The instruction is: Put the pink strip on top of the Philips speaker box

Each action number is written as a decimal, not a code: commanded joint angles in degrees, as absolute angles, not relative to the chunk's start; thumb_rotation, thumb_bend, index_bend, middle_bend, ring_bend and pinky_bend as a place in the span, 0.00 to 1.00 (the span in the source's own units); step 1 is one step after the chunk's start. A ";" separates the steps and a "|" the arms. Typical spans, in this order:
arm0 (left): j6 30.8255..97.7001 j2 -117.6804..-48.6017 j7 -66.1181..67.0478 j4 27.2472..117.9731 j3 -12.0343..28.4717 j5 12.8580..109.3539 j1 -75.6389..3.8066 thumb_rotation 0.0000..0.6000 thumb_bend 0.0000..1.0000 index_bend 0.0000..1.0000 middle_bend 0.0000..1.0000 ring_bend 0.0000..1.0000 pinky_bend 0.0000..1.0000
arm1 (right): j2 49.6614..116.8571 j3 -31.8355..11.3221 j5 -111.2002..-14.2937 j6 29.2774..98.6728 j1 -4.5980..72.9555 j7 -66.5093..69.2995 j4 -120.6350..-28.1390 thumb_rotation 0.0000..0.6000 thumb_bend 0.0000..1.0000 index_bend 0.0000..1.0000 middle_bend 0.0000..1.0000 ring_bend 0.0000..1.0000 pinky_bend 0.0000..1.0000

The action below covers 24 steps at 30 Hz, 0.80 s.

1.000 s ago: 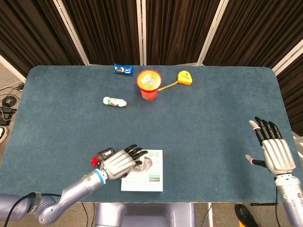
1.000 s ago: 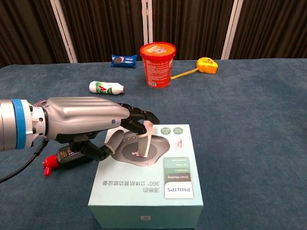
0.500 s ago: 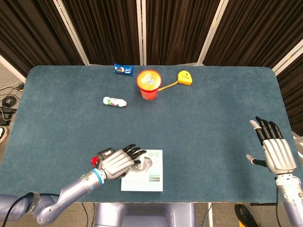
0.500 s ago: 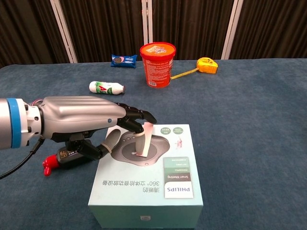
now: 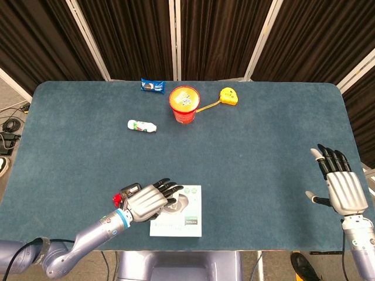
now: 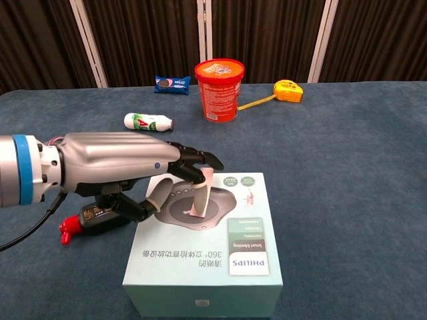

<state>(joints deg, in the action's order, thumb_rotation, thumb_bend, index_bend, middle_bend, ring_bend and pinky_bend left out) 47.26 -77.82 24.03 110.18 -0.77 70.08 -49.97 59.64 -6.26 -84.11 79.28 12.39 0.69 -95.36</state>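
Note:
The pale green Philips speaker box lies at the table's near edge. My left hand reaches over the box's top from the left. It holds the pink strip at its fingers, with the thumb apart from it. The strip stands nearly upright with its lower end touching the box's top. From the head view the strip is hidden under the hand. Far off at the right edge of the table, my right hand hovers with fingers spread and nothing in it. The chest view does not show it.
A black and red tool lies just left of the box under my left hand. Farther back stand a red tub, a small white bottle, a blue snack pack and a yellow tape measure.
My left hand has shifted only slightly over the box, still holding the strip. The right hand has shifted level a touch.

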 commanded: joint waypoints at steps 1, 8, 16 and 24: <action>46.88 -78.32 24.48 109.79 -1.10 69.65 -50.07 1.00 1.00 0.34 0.00 0.00 0.00 | 59.61 -6.24 -84.15 79.26 12.38 0.64 -95.36 1.00 0.03 0.00 0.00 0.00 0.00; 47.22 -78.34 24.91 109.80 -0.82 69.15 -50.13 1.00 1.00 0.34 0.00 0.00 0.00 | 59.49 -6.32 -84.05 79.26 12.32 0.78 -95.40 1.00 0.03 0.00 0.00 0.00 0.00; 47.45 -77.86 24.49 109.97 -0.73 69.26 -49.95 1.00 1.00 0.34 0.00 0.00 0.00 | 59.44 -6.41 -83.95 79.27 12.26 0.87 -95.38 1.00 0.03 0.00 0.00 0.00 0.00; 47.01 -78.52 24.81 109.02 -1.41 68.74 -49.82 1.00 1.00 0.34 0.00 0.00 0.00 | 59.45 -6.44 -83.92 79.23 12.26 0.78 -95.37 1.00 0.03 0.00 0.00 0.00 0.00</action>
